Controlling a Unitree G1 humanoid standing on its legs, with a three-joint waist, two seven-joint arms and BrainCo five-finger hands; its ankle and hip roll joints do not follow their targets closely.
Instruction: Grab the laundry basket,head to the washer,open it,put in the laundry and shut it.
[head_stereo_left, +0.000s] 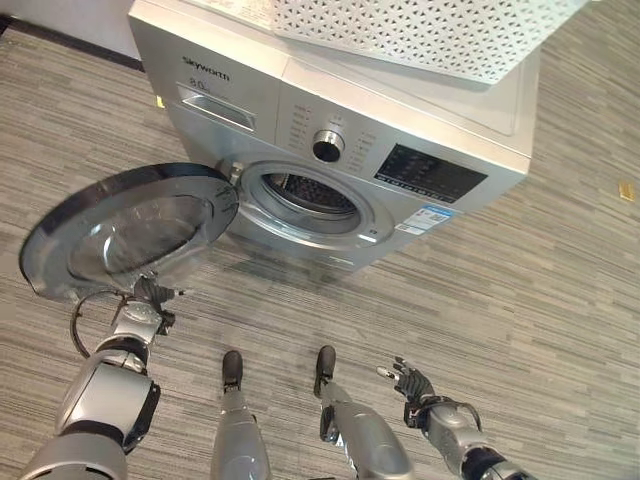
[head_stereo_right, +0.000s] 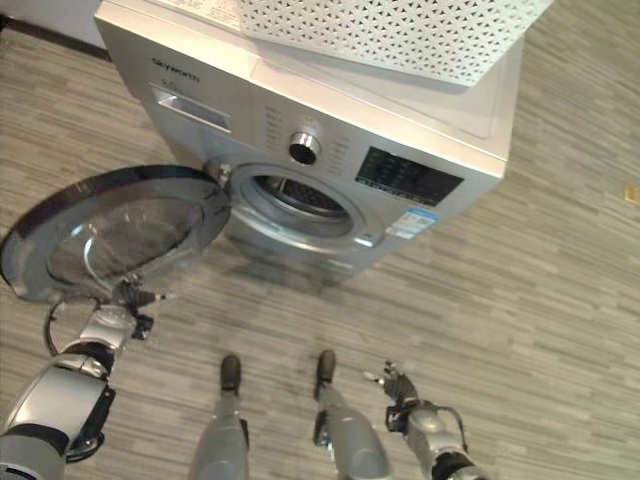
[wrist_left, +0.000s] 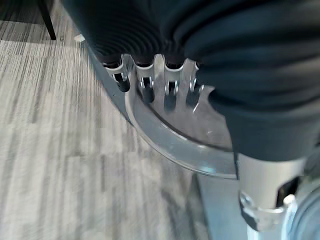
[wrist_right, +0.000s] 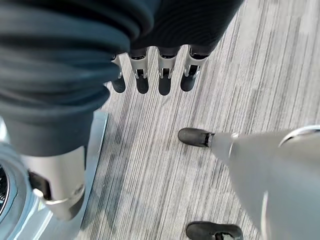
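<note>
My right hand (head_stereo_left: 415, 385) hangs near, fingers straight and empty; my left hand (head_stereo_left: 150, 300) has its fingers straight against the open door (head_stereo_left: 130, 230). Beyond, atop the washer (head_stereo_left: 350, 140), sits the laundry basket (head_stereo_left: 420, 30), probably light and stiff, so I'd take it by its rim

Both eye views look steeply down from head height, sharing the washer (head_stereo_left: 340, 140) and its open door (head_stereo_left: 130, 235). Wrist views sit very close; left probably faces the door rim.
</note>
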